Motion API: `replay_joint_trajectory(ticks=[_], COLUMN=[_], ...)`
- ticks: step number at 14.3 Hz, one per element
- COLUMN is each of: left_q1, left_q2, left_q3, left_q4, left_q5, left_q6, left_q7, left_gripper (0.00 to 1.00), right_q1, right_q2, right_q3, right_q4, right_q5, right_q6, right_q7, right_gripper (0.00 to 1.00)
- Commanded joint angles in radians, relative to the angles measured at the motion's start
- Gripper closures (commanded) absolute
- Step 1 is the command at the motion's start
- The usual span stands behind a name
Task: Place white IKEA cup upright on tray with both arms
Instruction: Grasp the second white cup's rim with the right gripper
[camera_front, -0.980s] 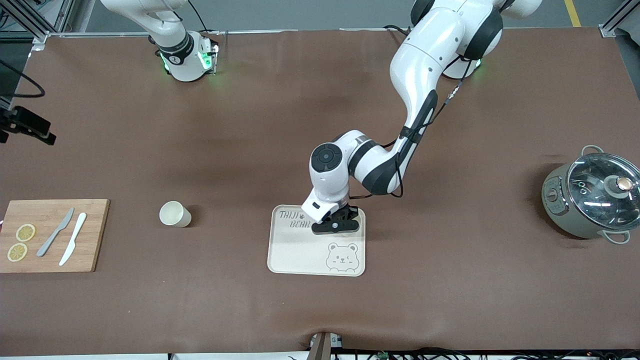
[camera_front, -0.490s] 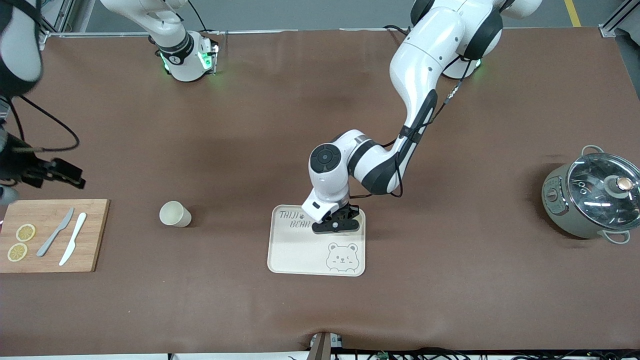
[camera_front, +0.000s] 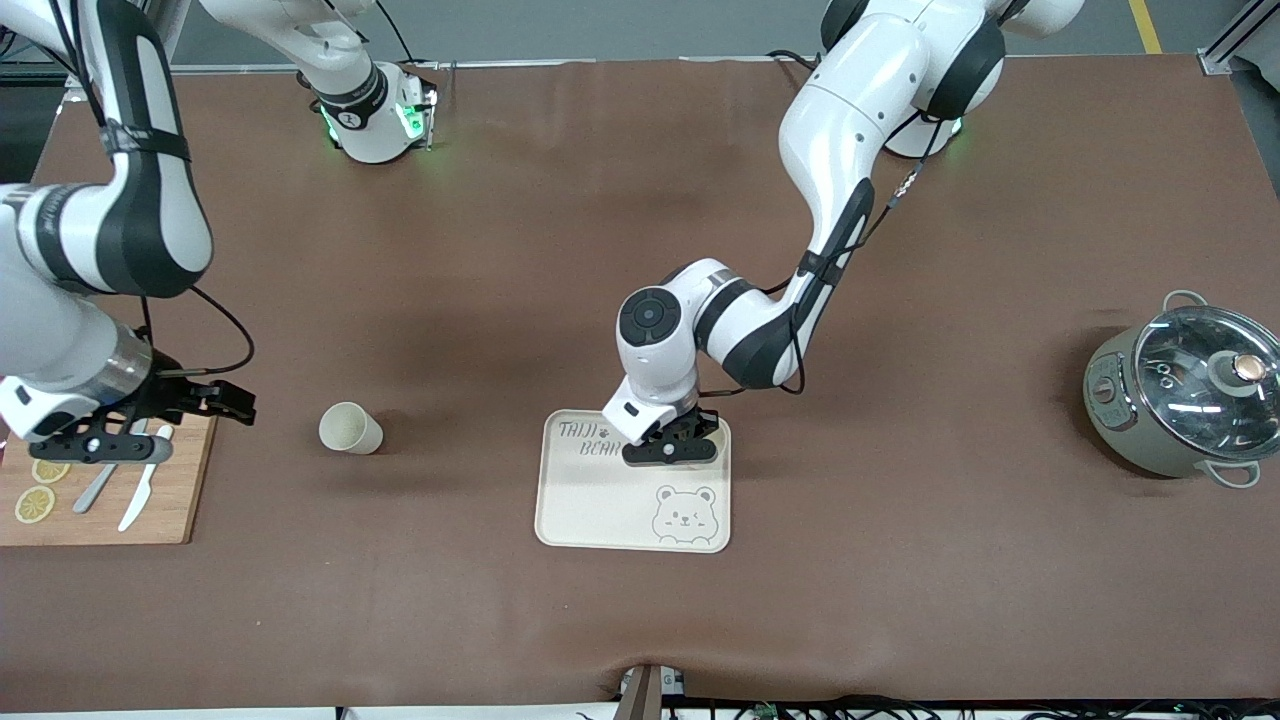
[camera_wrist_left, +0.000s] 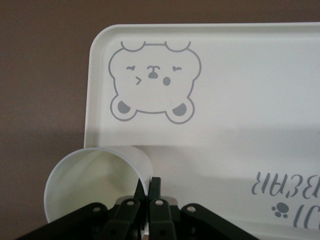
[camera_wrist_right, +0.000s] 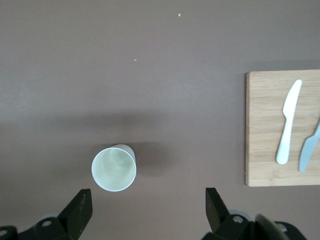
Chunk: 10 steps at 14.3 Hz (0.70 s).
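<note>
Left claw (camera_front: 668, 447), clenched on a white cup's (camera_wrist_left: 95, 182) rim, holds it over the tray (camera_front: 590, 500) for upright placement, while the released right claw (camera_front: 150, 415) hovers over the cutting board (camera_front: 180, 490).

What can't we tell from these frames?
Left wrist view: cup in left gripper cut off by frame edge; whether it rests on tray unclear.
Front view: left arm's wrist hides that cup.
Front view: right gripper covers part of cutting board.
</note>
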Motion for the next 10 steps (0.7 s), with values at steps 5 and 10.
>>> replay_joint_trajectory(ticks=[5, 10], left_q1=[-0.002, -0.002], left_q2=[0.024, 0.024], left_q3=[0.005, 0.005], left_q4=[0.001, 0.004], left_q5=[-0.025, -0.025], left_q6=[-0.026, -0.026], left_q7=[0.059, 0.059], left_gripper=[0.84, 0.78], right_q1=[0.021, 0.038], right_q2=[0.039, 0.112], right_q3=[-0.002, -0.002], right_q4=[-0.138, -0.142], right_q5=[0.01, 0.01], right_q6=[0.216, 0.275], right_q7=[0.007, 0.007], right_gripper=[0.0, 0.0])
